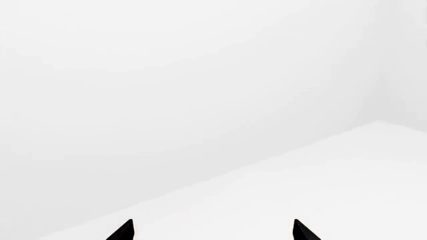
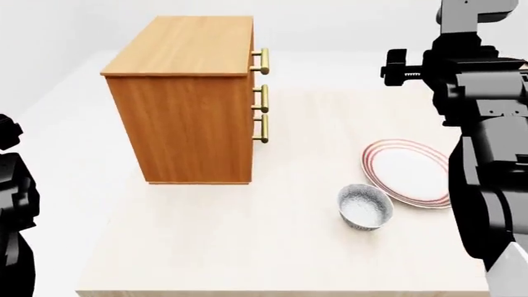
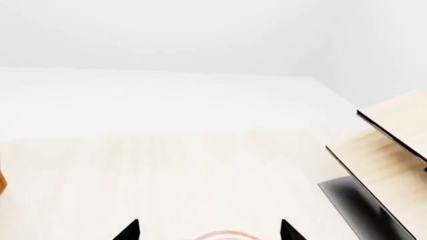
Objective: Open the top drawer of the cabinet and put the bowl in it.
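Right arm (image 2: 486,142) raised over plate (image 2: 410,172), jaws apart

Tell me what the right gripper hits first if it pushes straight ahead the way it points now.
Probably nothing soon: ahead of the right gripper lies bare table, the tilted boards off to one side. Depth unclear.

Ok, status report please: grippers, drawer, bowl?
Left gripper open, empty. Right gripper open, empty, above plate. Top drawer shut; bowl on table beside plate. Nothing blocking the handle.
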Tool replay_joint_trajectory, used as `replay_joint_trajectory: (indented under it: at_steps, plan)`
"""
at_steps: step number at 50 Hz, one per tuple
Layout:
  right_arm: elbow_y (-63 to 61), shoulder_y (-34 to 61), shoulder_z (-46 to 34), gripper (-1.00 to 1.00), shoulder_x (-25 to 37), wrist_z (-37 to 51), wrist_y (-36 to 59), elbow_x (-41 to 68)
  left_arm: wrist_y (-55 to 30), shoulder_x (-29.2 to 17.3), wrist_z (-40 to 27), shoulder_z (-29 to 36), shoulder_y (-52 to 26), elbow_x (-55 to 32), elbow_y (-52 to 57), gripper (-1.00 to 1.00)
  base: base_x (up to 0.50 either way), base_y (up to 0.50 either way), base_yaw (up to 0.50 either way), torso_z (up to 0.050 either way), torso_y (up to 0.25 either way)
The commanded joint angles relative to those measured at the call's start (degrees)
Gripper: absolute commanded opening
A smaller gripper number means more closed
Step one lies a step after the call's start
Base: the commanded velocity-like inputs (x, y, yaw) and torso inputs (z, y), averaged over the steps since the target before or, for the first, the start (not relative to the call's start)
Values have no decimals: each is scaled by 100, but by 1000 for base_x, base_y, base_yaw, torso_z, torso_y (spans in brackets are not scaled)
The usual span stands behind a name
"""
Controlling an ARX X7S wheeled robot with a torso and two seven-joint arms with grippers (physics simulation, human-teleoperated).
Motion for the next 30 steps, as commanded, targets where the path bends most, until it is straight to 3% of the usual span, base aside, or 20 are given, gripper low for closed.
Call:
replay_joint_trajectory:
  at_steps: [1,30]
  plan:
    - [4,20,86,100,14,-23,47,-3,-3,0,-17,18,-2,-1,0,100,500,0,0,0,0]
    - [4,4,96,100,-4,22,58,-18,12,-3,-6,36,-15,-1,0,100,500,0,0,0,0]
